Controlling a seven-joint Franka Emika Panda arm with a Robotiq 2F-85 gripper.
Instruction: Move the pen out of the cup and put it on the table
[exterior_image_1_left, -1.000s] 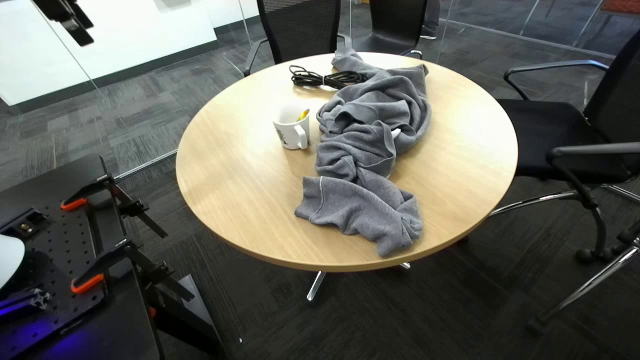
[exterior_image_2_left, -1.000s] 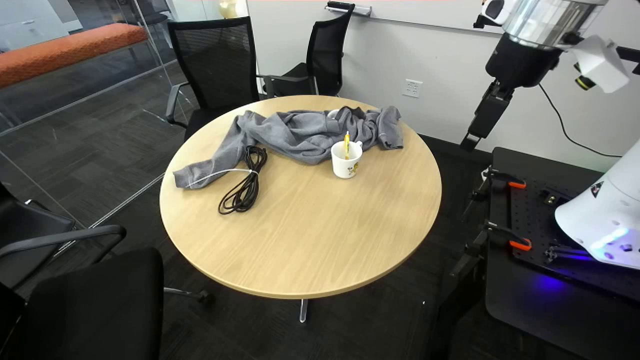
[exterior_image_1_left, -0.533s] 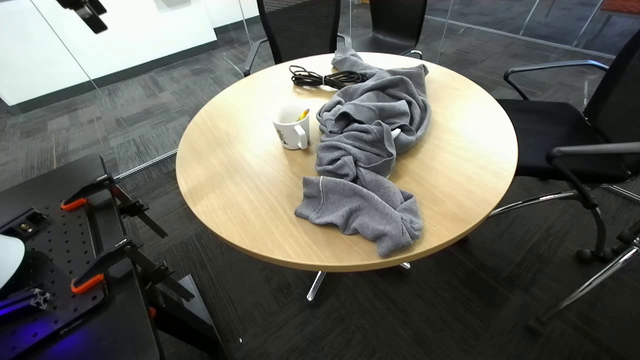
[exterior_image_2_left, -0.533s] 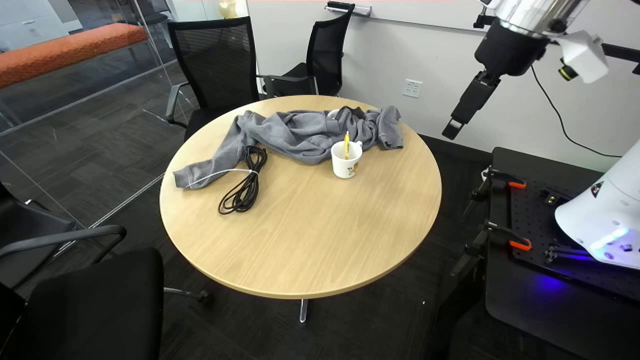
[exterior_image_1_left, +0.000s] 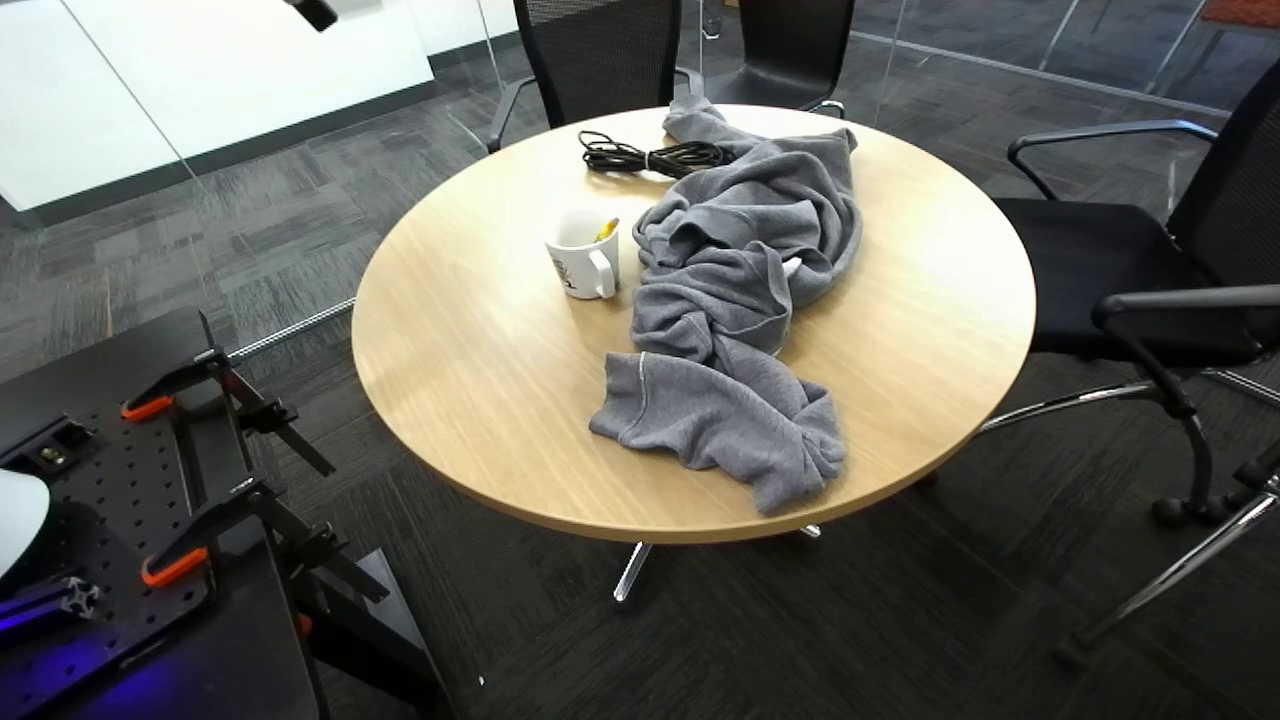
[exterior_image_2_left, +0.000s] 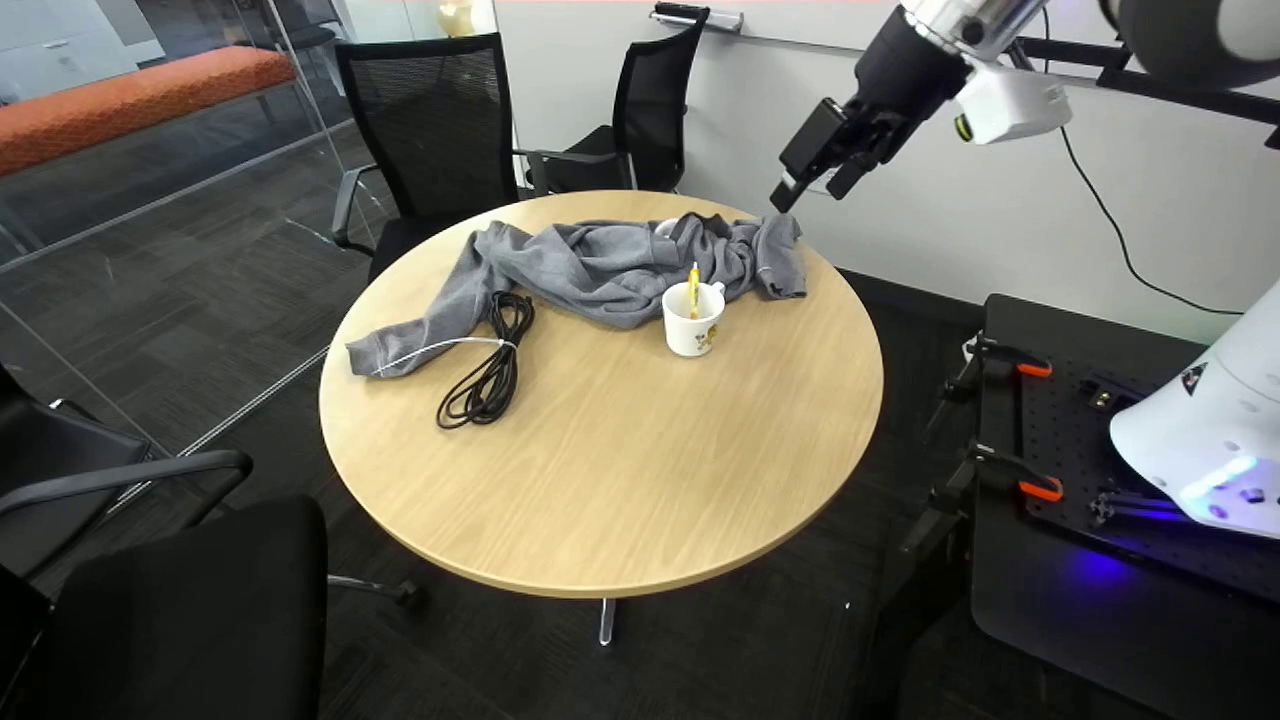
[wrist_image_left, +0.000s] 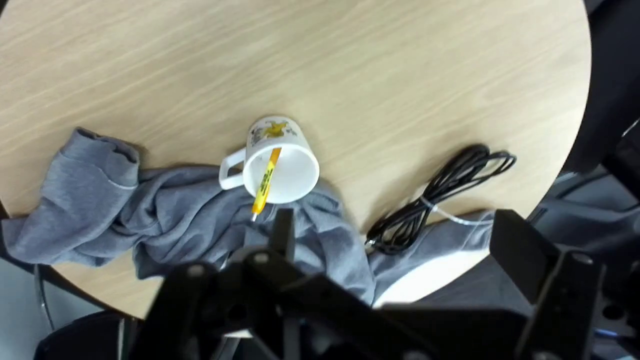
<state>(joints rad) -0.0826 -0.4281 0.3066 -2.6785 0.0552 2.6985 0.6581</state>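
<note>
A yellow-orange pen (wrist_image_left: 266, 182) leans inside a white cup (wrist_image_left: 294, 175), its tip above the rim. The cup stands upright on the round wooden table (exterior_image_2_left: 620, 480), with its handle toward the grey cloth. Pen (exterior_image_2_left: 694, 290) and cup (exterior_image_2_left: 688, 338) show in both exterior views; in the first the pen (exterior_image_1_left: 607, 230) barely clears the cup's rim (exterior_image_1_left: 570, 268). My gripper (exterior_image_2_left: 808, 195) is in the air above the table's edge, apart from the cup. In the wrist view my gripper (wrist_image_left: 392, 222) is open and empty, fingers wide apart.
A crumpled grey sweatshirt (exterior_image_2_left: 600, 270) lies close beside the cup. A bundled black cable (exterior_image_2_left: 490, 370) lies on the table near one sleeve. Black chairs (exterior_image_2_left: 430, 130) stand around the table. The robot's black base table (exterior_image_2_left: 1050, 600) has clamps on its edge.
The arm has moved toward the table, leftward in an exterior view, and the wrist has turned so both fingers show. The pen, cup, sweatshirt and cable have not moved.
</note>
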